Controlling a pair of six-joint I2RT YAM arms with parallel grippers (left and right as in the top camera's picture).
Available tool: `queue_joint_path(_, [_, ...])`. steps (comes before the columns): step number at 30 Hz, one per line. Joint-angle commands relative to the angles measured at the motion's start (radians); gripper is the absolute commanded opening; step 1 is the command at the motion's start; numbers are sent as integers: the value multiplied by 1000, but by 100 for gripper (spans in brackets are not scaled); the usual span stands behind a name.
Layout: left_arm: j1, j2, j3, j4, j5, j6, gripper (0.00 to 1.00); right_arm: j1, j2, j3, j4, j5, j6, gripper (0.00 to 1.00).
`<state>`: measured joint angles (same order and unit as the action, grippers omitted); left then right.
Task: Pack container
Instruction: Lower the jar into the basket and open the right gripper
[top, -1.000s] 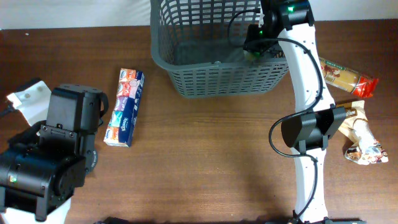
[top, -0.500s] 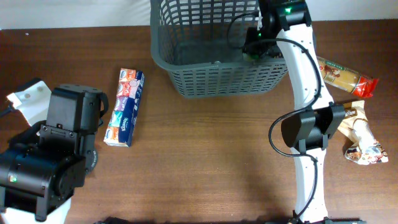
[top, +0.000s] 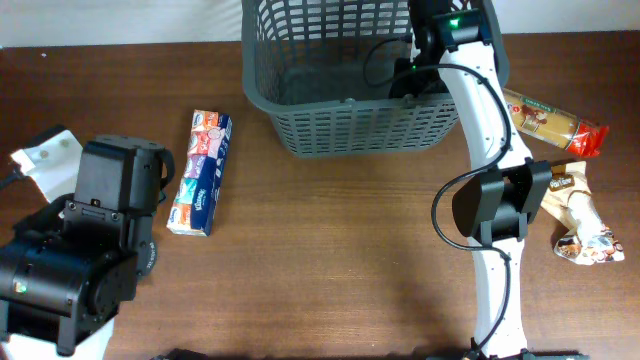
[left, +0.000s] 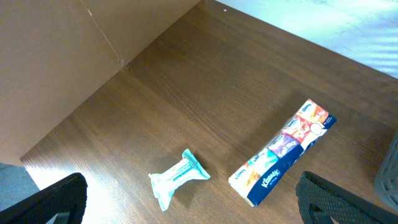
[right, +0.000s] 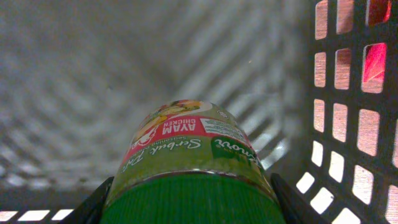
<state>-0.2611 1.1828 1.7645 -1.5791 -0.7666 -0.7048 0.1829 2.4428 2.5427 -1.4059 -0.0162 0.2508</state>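
A brown wood-grain bench (top: 330, 250) fills the overhead view. The container (top: 300, 110), a dark grey basket with slotted sides, stands at the far middle of the bench, its far rim cut off by the top of the frame. The right arm reaches over the basket's right-hand wall. From above, the right gripper (right: 189, 208) is hard to make out among the arm's dark body and cables.

The right wrist view shows the gripper inside the basket, near a slotted wall. Only the dark edges of the jaws show at the bottom corners, clenched on the green ribbed lid of a seasoning jar (right: 186, 149). The label, upside down in this view, reads "AYAM CHICKEN" and "Serbuk"; the smaller print is too blurred to read. Whether the jar touches the basket's base cannot be told. Something red shows through the upper slots, too unclear to name.

The left arm is a black bulk at the near left corner, partly cut off. The left gripper (left: 189, 205) appears only as two dark tips at the bottom corners of its wrist view, jaws released wide with nothing between them. On the bench beyond lie a long tissue pack (left: 283, 162) marked "Kleenex" and, near it, a small crumpled white and teal packet (left: 178, 182) with unreadable print.

Right of the basket lie an orange and red packet (top: 555, 122) and a crumpled brown and white packet (top: 582, 225), the latter partly hidden by the right arm's elbow. The writing on both is too small to read.
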Motion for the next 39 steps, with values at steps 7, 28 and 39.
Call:
queue_joint_path(7, [5, 0, 8, -1, -3, -13, 99, 0, 5, -10, 22, 2, -8, 51])
queue_joint_path(28, [5, 0, 8, -2, -3, -13, 99, 0, 5, -9, 31, 1, -8, 69])
queue_joint_path(39, [5, 0, 8, -1, -3, -13, 99, -16, -19, 204, -28, 1, -45, 72])
